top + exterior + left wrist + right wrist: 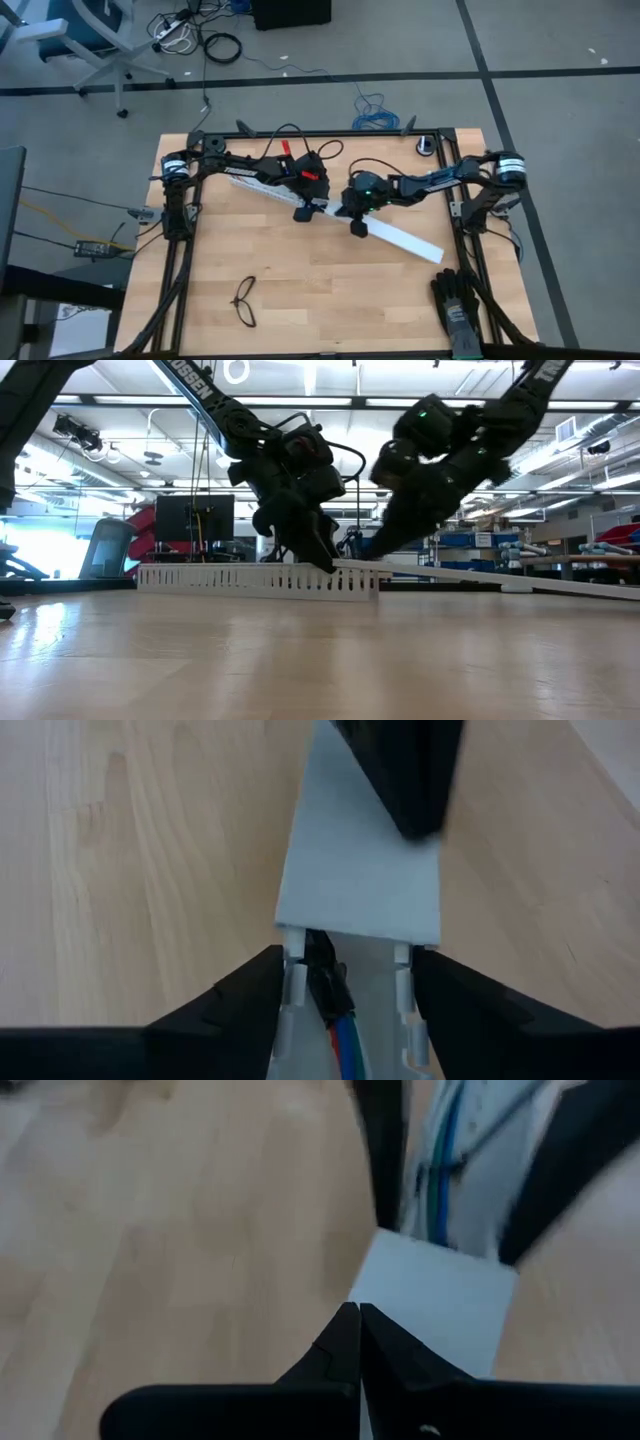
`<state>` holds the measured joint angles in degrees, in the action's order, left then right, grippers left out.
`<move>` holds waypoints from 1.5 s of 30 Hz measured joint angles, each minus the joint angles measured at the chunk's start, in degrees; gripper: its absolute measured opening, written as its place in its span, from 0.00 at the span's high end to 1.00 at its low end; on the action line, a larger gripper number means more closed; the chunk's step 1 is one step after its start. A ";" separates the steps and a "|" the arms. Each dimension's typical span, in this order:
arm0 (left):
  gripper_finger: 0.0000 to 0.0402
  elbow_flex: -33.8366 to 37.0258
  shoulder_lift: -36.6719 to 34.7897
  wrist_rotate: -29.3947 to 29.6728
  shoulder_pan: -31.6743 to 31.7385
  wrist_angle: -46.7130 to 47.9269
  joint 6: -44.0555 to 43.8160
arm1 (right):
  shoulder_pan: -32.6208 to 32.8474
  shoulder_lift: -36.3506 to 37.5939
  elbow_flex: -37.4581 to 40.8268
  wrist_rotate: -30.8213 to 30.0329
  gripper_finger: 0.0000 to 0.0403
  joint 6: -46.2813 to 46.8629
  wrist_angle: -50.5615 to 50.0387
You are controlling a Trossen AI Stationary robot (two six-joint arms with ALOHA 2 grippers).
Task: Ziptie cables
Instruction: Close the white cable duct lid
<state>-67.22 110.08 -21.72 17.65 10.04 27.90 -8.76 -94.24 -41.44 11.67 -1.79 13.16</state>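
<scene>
The cables, red, blue and green wires with a dark end, lie inside a white slotted duct that rests on the table. A flat white cover strip lies with one end on the duct. My left gripper is open and stands astride the duct where the cover ends. My right gripper is shut over that end of the cover. The cables also show in the right wrist view. The ziptie is around the cables, its tail slanting across the duct. My left gripper has one finger close beside each side wall of the duct, slanting down from the table's left; I cannot tell whether they touch. My right gripper sets its shut fingertips on the cover's upper face near its duct end, slanting down from the table's right.
Black thin-framed glasses lie near the front left of the table. A black glove lies at the front right. The cover strip's far end reaches toward the table's right edge. Bare wood lies in front of both grippers.
</scene>
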 joint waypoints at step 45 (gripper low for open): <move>0.24 0.00 -1.81 1.26 0.59 1.66 0.23 | -2.10 -0.52 -8.60 1.54 1.00 -4.40 -5.41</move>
<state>-67.22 108.27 -20.46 18.24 11.70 28.13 -10.86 -94.76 -50.04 13.21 -6.19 7.75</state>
